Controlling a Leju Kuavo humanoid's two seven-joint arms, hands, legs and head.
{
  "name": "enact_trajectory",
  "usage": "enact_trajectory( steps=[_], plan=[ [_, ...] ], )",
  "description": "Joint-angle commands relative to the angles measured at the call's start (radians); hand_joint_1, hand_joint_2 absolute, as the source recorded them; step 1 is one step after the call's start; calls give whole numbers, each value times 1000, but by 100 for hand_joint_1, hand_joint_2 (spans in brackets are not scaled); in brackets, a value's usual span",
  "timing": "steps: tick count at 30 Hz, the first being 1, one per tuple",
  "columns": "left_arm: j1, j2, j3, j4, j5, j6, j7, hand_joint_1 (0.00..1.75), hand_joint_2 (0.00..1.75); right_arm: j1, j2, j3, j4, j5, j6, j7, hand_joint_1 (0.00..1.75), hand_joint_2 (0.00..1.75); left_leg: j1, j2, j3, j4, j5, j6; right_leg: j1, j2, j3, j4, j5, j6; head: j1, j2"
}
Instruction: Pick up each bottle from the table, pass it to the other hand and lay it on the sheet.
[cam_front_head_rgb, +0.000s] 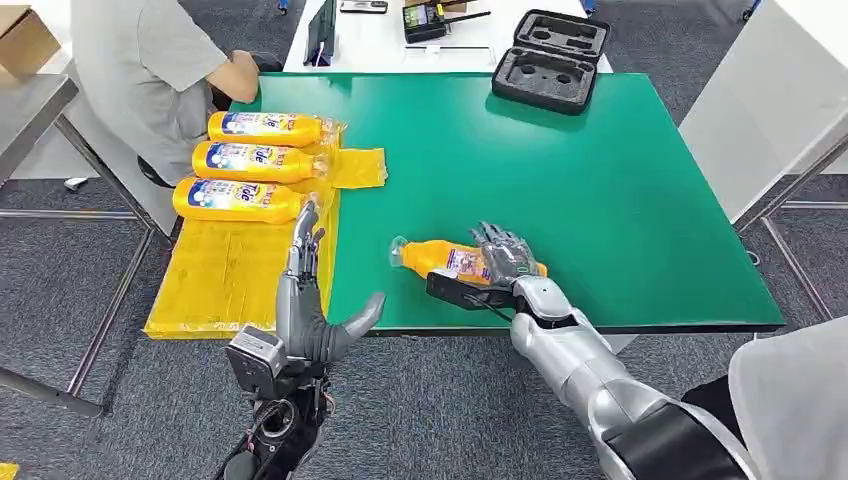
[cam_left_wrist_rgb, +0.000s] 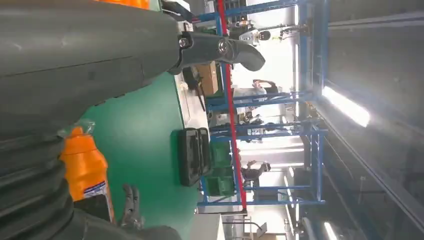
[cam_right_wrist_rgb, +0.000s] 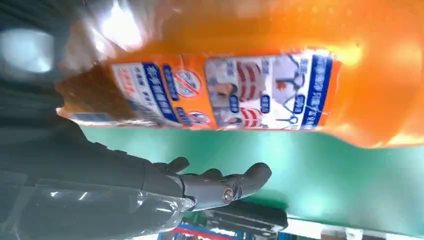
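**Op A:** I've got my right hand (cam_front_head_rgb: 503, 262) over the orange bottle (cam_front_head_rgb: 450, 260), which lies on its side on the green table (cam_front_head_rgb: 620, 180) near the front edge, cap end pointing toward the yellow sheet (cam_front_head_rgb: 225, 270). From the right wrist view the label sits just above the fingers (cam_right_wrist_rgb: 220, 187), but I can't tell how firmly, if at all, they close behind it.

**Op B:** And your left hand (cam_front_head_rgb: 310, 300)?

**Op A:** Holding nothing, fingers straight up, thumb spread, over the sheet's near edge. Ready to receive, I'd say.

**Op B:** What worries you?

**Op A:** The bottle's smooth and looks film-wrapped. If my grasp is shallow it could roll or slide out during the lift. It's close to the table's edge too, so a slip may send it to the floor.

**Op B:** And the sheet?

**Op A:** Three bottles (cam_front_head_rgb: 245, 162) already lie on its far end, side by side. A sloppy handover could knock the nearest one.
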Motion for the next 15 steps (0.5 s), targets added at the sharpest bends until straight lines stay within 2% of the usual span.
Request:
enact_trajectory(
  steps=[1, 6, 11, 15],
  plan=[
    [-22, 25, -9, 22, -3, -1, 4, 0, 175, -25, -37, -4, -34, 32, -5, 24, 0, 175, 1, 0, 4, 0, -2, -2, 1, 0, 5, 0, -2, -2, 0, 0],
    [-35, 15, -1, 30, 5, -10, 4, 0, 175, -4, -74, -34, -67, 51, 69, 56, 0, 175, 1, -2, 2, 0, -1, -1, 1, -2, 3, -1, -2, -2, 0, 0],
    [-40, 12, 2, 39, 7, -15, 4, 0, 175, 8, -82, -53, -67, 37, 96, 71, 0, 175, 0, -1, 1, 0, 0, -1, 0, -1, 1, -1, -1, -1, 0, 0],
    [-51, 2, 9, 67, 6, -19, 4, 0, 175, 100, -112, -93, -114, 21, 101, 81, 0, 175, 2, -4, 4, -1, -1, -2, 2, -4, 6, -2, -2, -2, 0, 0]
  ],
)
